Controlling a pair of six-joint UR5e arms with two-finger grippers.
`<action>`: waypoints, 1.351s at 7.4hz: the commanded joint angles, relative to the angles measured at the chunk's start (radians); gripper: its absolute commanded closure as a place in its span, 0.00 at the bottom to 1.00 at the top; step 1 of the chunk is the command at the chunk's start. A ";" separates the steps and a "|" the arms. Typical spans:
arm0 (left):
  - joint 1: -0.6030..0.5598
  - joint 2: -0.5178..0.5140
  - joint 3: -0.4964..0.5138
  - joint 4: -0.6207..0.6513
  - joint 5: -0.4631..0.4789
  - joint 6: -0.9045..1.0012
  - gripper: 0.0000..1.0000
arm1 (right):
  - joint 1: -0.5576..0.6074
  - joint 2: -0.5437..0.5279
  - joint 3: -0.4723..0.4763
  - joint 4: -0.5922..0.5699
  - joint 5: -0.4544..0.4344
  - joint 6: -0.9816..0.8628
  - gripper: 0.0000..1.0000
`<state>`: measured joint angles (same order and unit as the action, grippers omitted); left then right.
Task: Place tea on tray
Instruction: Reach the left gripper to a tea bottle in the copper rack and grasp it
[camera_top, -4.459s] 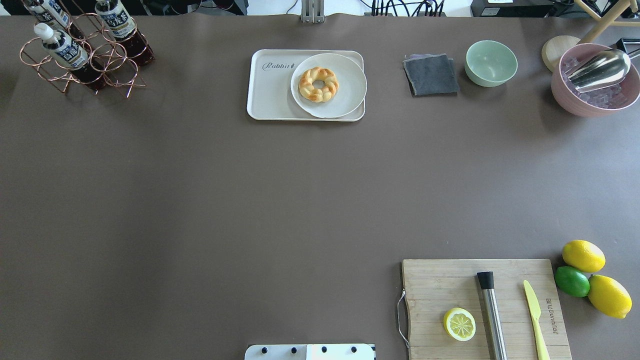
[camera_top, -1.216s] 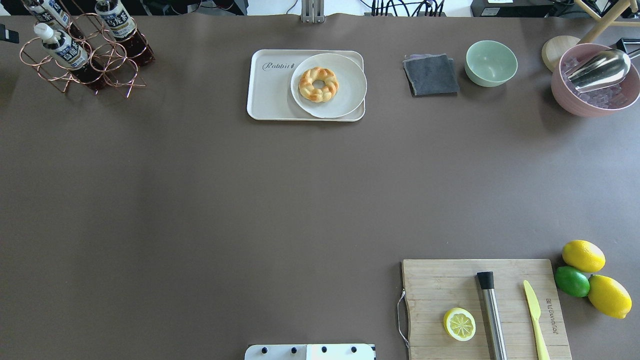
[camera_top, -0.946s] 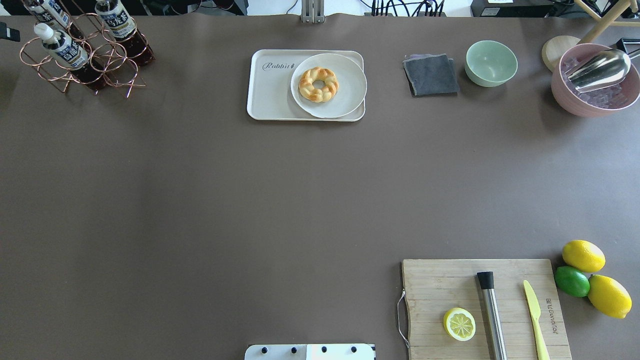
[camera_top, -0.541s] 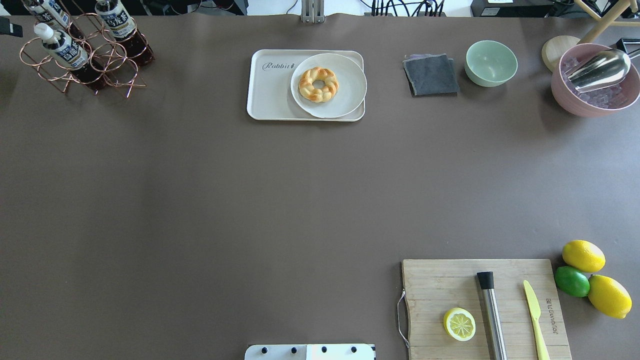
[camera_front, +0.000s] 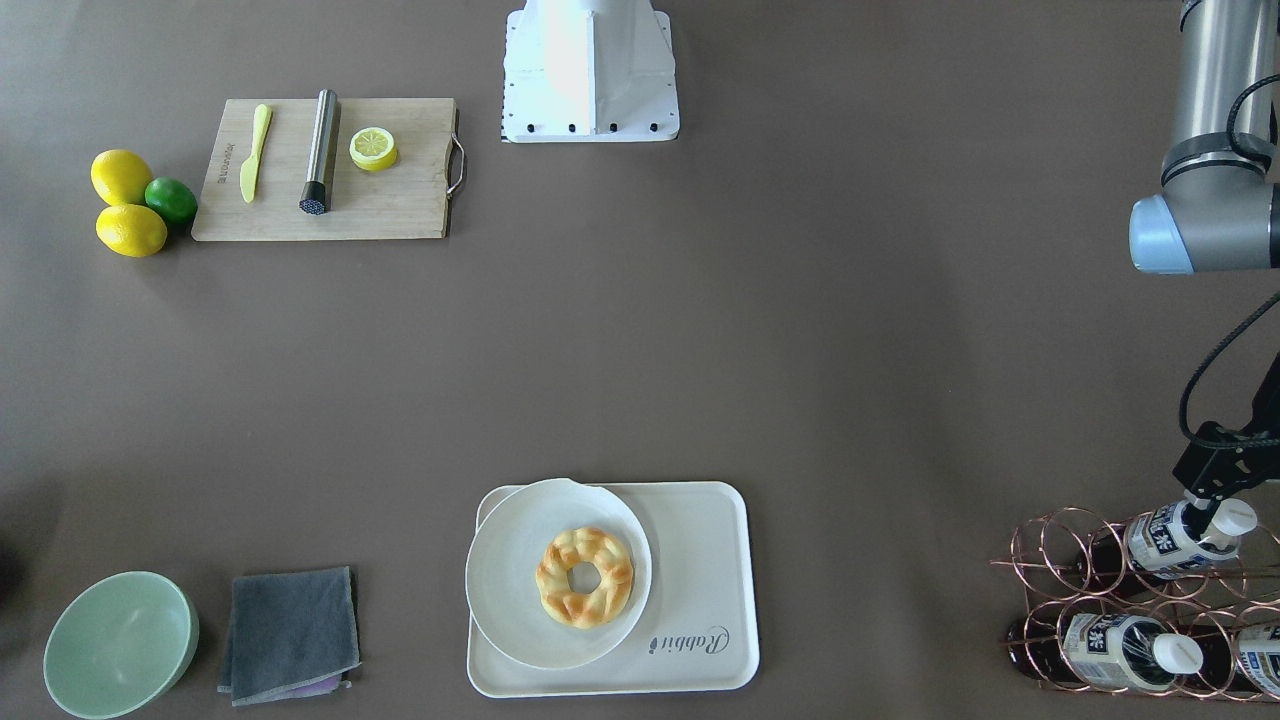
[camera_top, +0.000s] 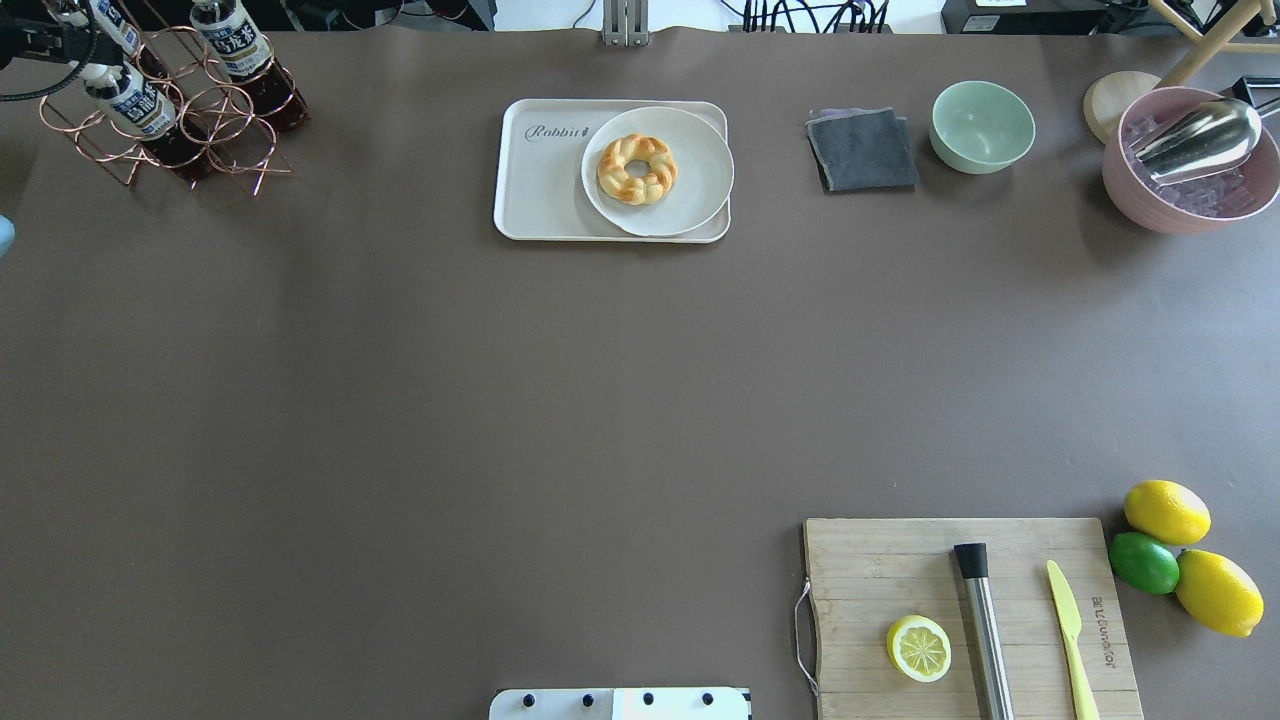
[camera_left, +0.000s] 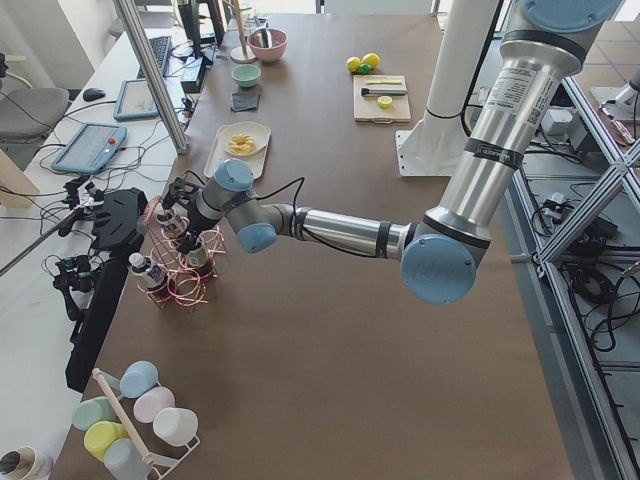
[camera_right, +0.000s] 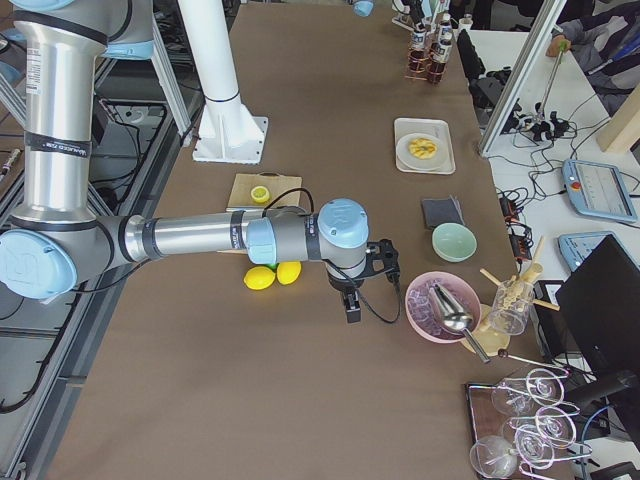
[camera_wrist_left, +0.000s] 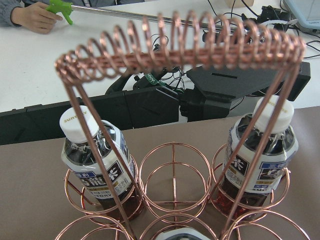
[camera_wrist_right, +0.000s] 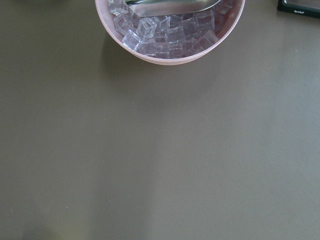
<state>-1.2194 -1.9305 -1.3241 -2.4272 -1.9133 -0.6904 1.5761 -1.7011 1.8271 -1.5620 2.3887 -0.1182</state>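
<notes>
Brown table (camera_top: 500, 400), evenly lit. White desk (camera_left: 110, 72) w/ tablets (camera_left: 85, 147) runs along its far edge.

We find the light bright and even, coming from above; shadows on the brown table (camera_top: 400, 400) are soft and short, lying close beside the wire rack (camera_top: 215, 150) and the pink bowl (camera_top: 1150, 215); the tray (camera_top: 545, 200) is pale yet its print reads clearly. The robot's white base (camera_front: 590, 60) washes out in the front view; the metal scoop (camera_top: 1200, 135) glints; all views look sharp.
</notes>
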 joint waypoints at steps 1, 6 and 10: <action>0.018 -0.007 0.034 -0.049 -0.001 -0.047 0.32 | -0.001 0.000 0.001 0.002 0.000 0.003 0.00; -0.003 -0.008 0.026 -0.041 -0.041 -0.066 1.00 | -0.001 -0.006 0.006 0.002 0.010 0.025 0.00; -0.092 -0.058 -0.001 0.037 -0.123 -0.060 1.00 | -0.002 -0.006 0.009 0.002 0.009 0.031 0.00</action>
<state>-1.2669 -1.9696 -1.3018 -2.4430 -1.9895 -0.7539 1.5753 -1.7073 1.8365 -1.5600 2.3984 -0.0894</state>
